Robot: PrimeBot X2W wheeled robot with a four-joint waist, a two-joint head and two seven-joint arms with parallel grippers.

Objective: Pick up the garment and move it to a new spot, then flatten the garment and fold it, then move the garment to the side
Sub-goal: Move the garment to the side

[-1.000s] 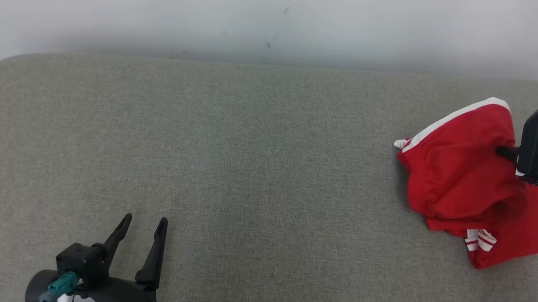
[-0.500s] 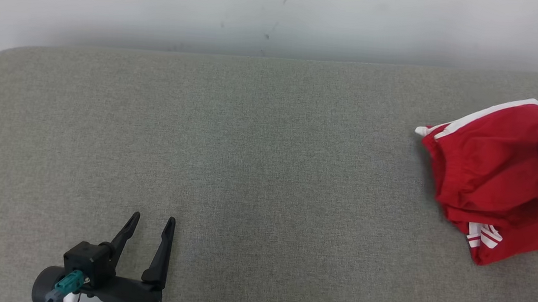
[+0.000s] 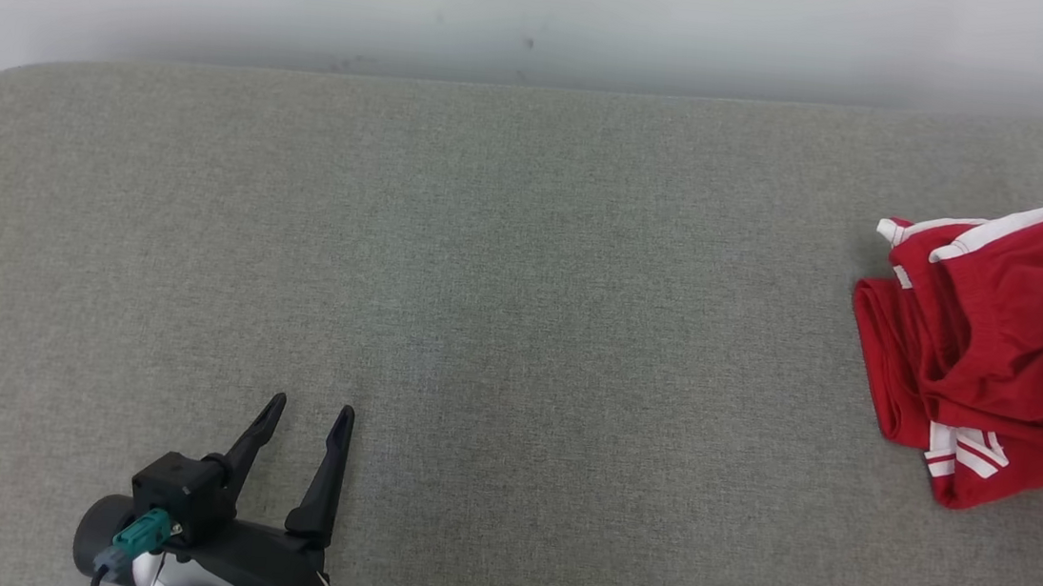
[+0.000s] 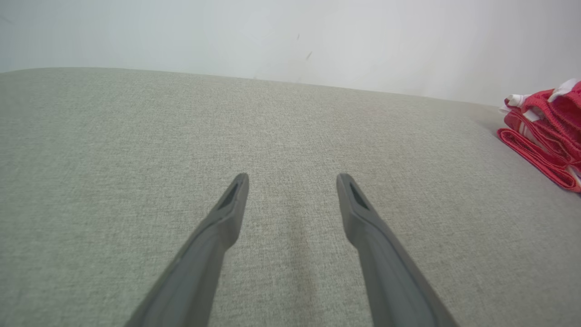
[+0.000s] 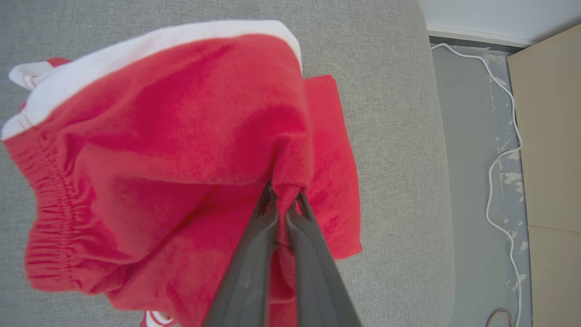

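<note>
You're pinching a fold of the red garment (image 5: 159, 136) with the right gripper (image 5: 283, 195). Your left gripper (image 3: 312, 405) is hovering over the grey surface (image 3: 522, 284), jaws spread.

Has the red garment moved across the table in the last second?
Yes. Measured against the dark wall mark, the red garment has shifted toward the robot's right, held by the right gripper.

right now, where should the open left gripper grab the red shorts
Likely the white-trimmed edge at the red shorts' left end: exposed, not tucked under. Bring the left gripper in from the left over the grey pad; the right gripper holds a fold further right.
</note>
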